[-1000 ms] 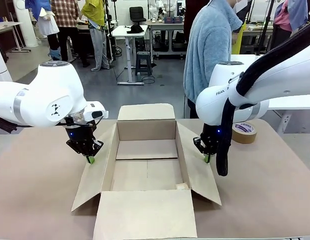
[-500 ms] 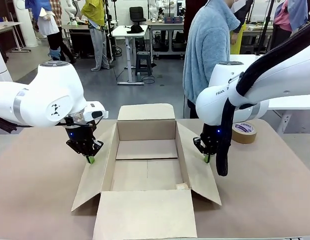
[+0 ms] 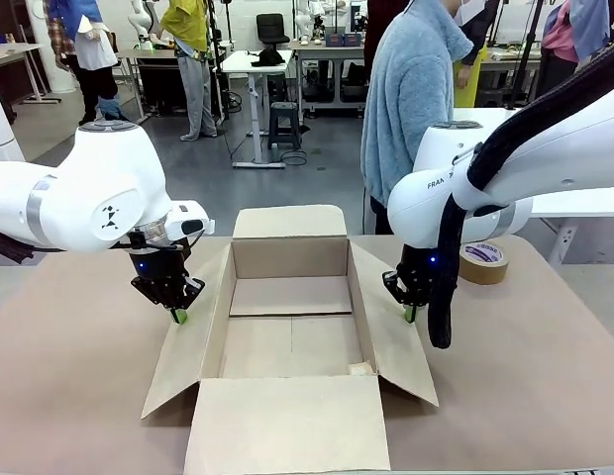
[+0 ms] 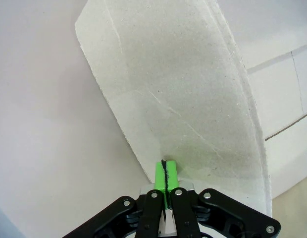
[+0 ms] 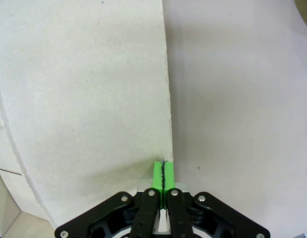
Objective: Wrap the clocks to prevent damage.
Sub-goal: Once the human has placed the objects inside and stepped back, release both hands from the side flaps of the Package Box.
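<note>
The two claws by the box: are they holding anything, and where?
Nothing is held. The left gripper and right gripper are both shut empty, tips at the side flaps of the cardboard box.

Premises: a robotics laboratory with an open-plan working floor.

Grounds: two white Franka research arms, the left arm point(image 3: 99, 193) and the right arm point(image 3: 456, 198), work at a desk point(image 3: 69, 396) covered with a plain brown sheet. An open cardboard box point(image 3: 287, 297) and a roll of brown tape point(image 3: 483, 262) lie on it.

Behind, a bare grey floor point(image 3: 327, 178) carries white work tables point(image 3: 250, 64) on metal legs, a black office chair point(image 3: 272, 30), a small stool point(image 3: 284, 119) and loose cables point(image 3: 290, 155).

A person in a light blue fleece point(image 3: 416, 99) stands at the desk's far side. Other people point(image 3: 193, 59) stand among the tables farther off.
</note>
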`<state>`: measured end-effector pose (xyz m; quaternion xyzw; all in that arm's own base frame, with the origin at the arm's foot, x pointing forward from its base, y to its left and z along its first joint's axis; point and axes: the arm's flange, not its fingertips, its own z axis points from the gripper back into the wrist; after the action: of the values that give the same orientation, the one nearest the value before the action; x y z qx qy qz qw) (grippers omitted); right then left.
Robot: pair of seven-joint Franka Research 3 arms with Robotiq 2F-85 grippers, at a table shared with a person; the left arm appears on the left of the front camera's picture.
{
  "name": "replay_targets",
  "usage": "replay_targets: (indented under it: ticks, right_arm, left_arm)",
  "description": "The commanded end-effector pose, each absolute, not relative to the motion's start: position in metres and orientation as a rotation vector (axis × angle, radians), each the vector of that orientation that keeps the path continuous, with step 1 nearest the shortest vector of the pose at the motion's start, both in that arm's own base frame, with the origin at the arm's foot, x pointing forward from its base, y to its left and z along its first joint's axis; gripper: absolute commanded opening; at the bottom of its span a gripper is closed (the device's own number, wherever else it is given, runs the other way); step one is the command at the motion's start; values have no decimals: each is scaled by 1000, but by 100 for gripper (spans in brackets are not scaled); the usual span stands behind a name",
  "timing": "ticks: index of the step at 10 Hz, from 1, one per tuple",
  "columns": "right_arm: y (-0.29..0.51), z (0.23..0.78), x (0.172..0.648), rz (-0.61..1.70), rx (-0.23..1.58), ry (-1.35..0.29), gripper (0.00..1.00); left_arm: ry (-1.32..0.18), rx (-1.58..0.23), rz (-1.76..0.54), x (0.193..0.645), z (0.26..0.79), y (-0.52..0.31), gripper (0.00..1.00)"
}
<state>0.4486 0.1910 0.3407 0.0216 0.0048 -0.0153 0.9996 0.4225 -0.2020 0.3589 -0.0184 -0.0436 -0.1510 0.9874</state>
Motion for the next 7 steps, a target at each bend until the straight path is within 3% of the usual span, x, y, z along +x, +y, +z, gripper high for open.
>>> replay_targets:
  ticks: [1,7]
  right_arm:
    - [191,340,448,-30,41,14,1]
    - [191,340,448,-30,41,14,1]
  left_arm:
    - [-83,-30,-297,422,358,-202,0]
    - [-83,-30,-297,422,358,-202,0]
